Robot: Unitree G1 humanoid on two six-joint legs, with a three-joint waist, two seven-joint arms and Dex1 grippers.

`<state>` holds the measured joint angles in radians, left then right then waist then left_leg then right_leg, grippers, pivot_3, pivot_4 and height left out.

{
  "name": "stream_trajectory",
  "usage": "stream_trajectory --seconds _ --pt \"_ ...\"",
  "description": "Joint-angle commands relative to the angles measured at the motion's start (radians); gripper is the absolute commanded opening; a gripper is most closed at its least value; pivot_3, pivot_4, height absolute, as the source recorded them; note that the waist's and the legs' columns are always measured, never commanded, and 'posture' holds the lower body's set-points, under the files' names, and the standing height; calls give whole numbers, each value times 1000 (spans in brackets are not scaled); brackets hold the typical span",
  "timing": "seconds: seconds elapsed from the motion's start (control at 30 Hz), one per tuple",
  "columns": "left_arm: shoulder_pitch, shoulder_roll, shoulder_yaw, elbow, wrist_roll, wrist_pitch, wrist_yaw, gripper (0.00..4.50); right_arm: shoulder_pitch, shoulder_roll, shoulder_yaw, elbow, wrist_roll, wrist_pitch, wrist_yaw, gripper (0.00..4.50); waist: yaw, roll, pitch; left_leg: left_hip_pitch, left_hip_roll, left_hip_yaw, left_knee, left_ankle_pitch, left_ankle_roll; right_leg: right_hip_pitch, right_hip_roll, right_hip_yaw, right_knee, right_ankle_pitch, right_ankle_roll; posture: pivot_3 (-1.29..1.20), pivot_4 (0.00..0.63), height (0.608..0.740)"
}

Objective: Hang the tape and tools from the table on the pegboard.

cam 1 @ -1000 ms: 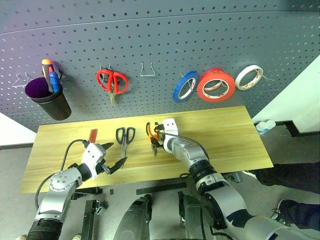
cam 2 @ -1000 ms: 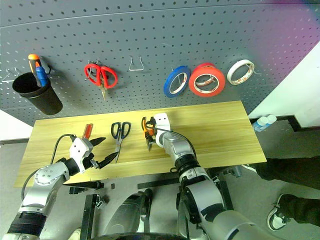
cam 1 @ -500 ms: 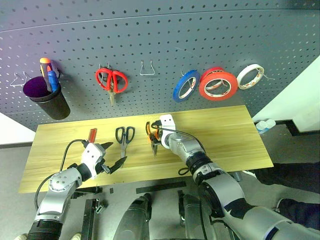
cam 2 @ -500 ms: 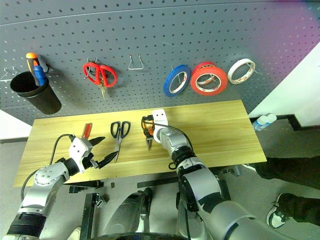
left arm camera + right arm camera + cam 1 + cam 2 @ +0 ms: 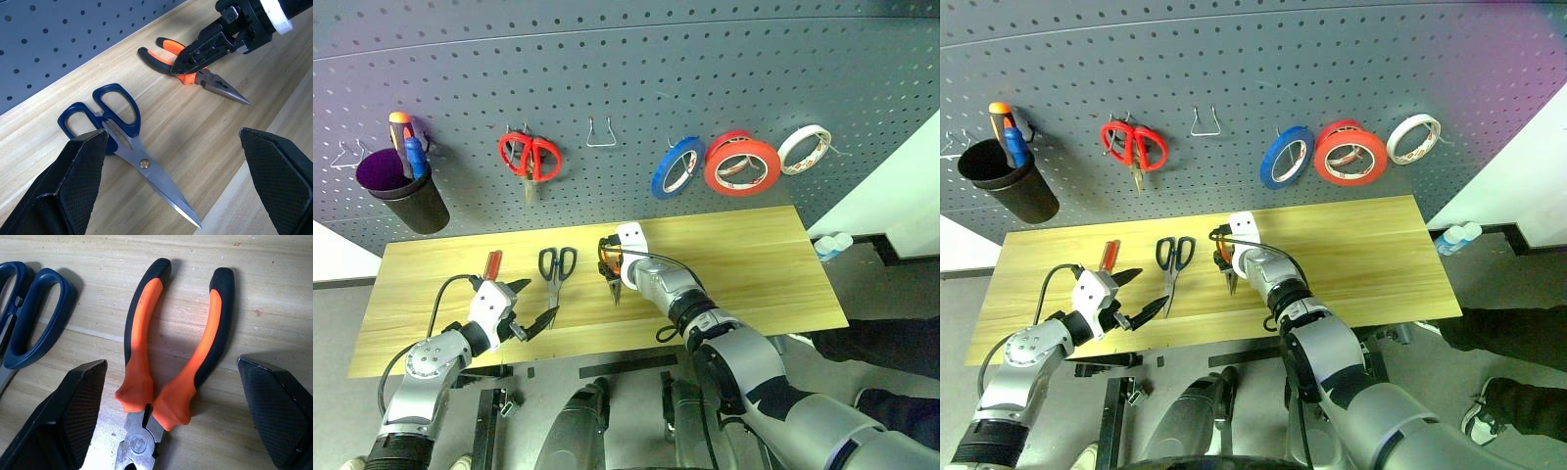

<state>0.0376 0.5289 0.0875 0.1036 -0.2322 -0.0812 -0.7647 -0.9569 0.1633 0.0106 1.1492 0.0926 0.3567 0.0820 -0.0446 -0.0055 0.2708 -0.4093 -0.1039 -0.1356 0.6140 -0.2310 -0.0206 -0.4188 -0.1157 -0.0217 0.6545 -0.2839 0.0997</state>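
- Right tool [image 5: 171, 396] hangs just above the pliers [image 5: 171, 357], its two black fingers [image 5: 73, 416] spread wide on either side of the orange-and-black handles, gripping nothing.
- Left tool [image 5: 530, 305] sits over the tabletop's [image 5: 754, 264] near edge, fingers wide apart and empty, pointed toward the dark-blue-handled scissors [image 5: 117, 132].
- Pliers lie flat on the tabletop, handles toward the pegboard [image 5: 636, 88], nose toward the near edge.
- Scissors lie flat just beside the pliers, on their left, not touching.
- Red-handled screwdriver [image 5: 493, 265] lies on the tabletop left of the scissors, close to the left tool.
- Large orange-red tape roll [image 5: 740, 164] hangs on the pegboard, between a blue roll [image 5: 675, 167] and a pale roll [image 5: 802, 149].
- Red-handled scissors [image 5: 530, 159] and a black cup [image 5: 403, 194] also hang on the pegboard.
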Motion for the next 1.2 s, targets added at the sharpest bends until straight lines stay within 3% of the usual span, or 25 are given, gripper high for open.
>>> stream_trajectory --seconds 0.03,0.3,0.7,0.8,1.0,1.2 --pt "10 -1 19 -32 -18 -4 -1 4500 0 99 7 42 -17 18 -27 4443 0 0 0 0 0 0 0 0 0 0 0 0 0 0 0 39 313 740" --pt "4 -4 18 -29 -15 -3 3 4500 -3 88 -6 77 -32 61 -117 4443 3 0 0 1 0 0 1 1 -1 0 0 0 0 1 -1 46 307 740" --pt "-9 -10 19 -17 -11 -7 6 4500 20 91 20 69 -56 122 -104 4443 2 -1 -1 2 0 0 0 1 0 0 0 0 0 1 -1 42 301 740" --pt "-13 -10 19 -14 -10 -7 6 4500 21 86 20 69 -59 135 -112 3893 2 -2 -1 2 0 0 1 1 0 0 0 0 0 1 -1 41 300 740" --pt "-16 -13 17 -9 -9 -9 5 4500 12 83 24 70 -72 165 -96 2096 -1 -3 -2 3 0 0 0 1 0 0 1 0 0 1 -1 40 296 740" --pt "-20 -17 16 -6 -7 -10 4 4500 -4 76 24 71 -78 199 -73 2096 0 -3 -2 3 1 0 0 1 -1 0 2 0 0 1 -1 39 293 740"
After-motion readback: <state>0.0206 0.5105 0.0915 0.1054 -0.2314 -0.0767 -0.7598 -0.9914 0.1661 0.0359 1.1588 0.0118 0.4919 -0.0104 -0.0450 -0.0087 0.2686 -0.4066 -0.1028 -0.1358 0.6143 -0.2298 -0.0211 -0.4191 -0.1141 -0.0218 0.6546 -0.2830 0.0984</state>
